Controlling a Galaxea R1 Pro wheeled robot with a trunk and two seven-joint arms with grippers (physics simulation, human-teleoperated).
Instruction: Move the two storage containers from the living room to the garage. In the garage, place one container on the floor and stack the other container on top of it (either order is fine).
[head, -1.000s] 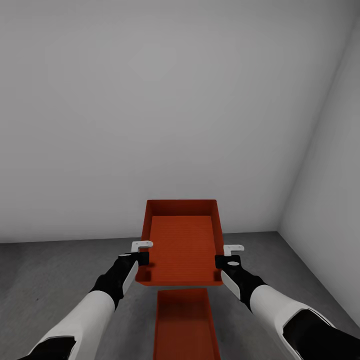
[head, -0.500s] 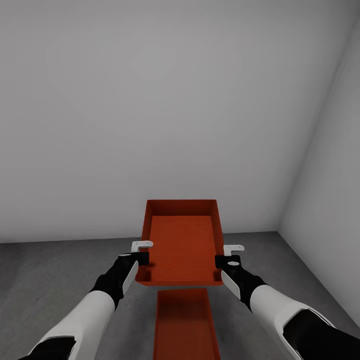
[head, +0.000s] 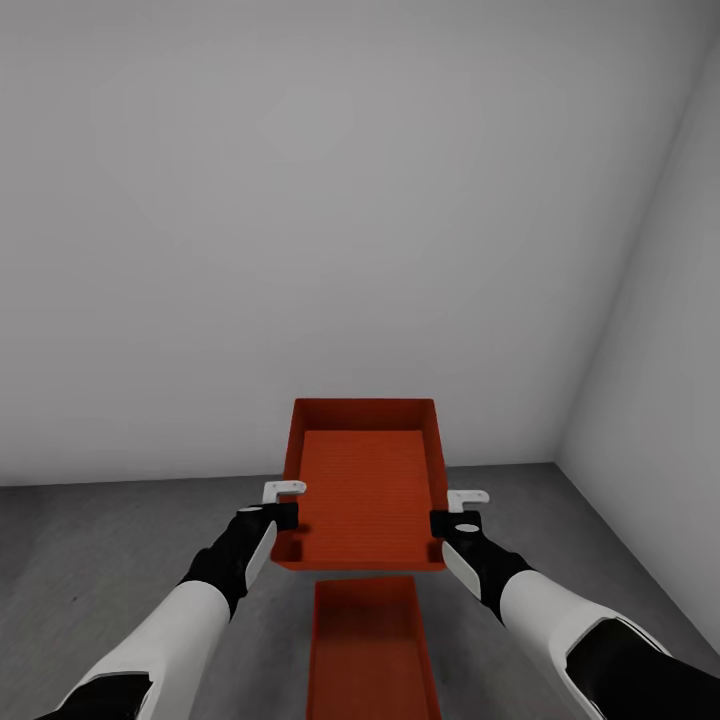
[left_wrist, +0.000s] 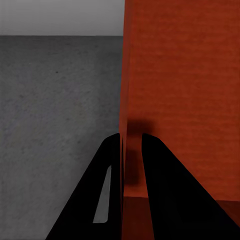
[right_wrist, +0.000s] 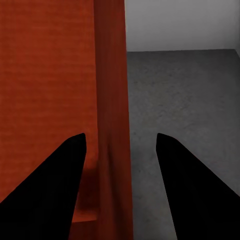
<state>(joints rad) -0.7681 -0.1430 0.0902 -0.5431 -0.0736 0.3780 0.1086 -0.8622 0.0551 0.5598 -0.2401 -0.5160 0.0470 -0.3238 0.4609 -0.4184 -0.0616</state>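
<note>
Upper storage container (head: 365, 480): orange-red, open top up, held level in the air between the two arms, its near edge above the far end of the lower storage container (head: 372, 650). The lower one lies on the grey concrete floor (head: 90, 550) straight in front of the trunk, long axis pointing away, near end cut off by the frame edge.

Left gripper (left_wrist: 131, 142): its two black fingers (left_wrist: 107, 165) straddle the left side wall of the upper container, one outside and one inside, pressed close on the wall.

Right gripper (right_wrist: 120, 142): fingers (right_wrist: 180, 170) stand either side of the right side wall but spread wide, with floor showing between the outer finger and the wall. Contact with the inner finger is hard to judge; it looks apart.

Surround: plain white-grey back wall (head: 300, 200) ahead, meeting a side wall (head: 660, 330) in a corner at right.
</note>
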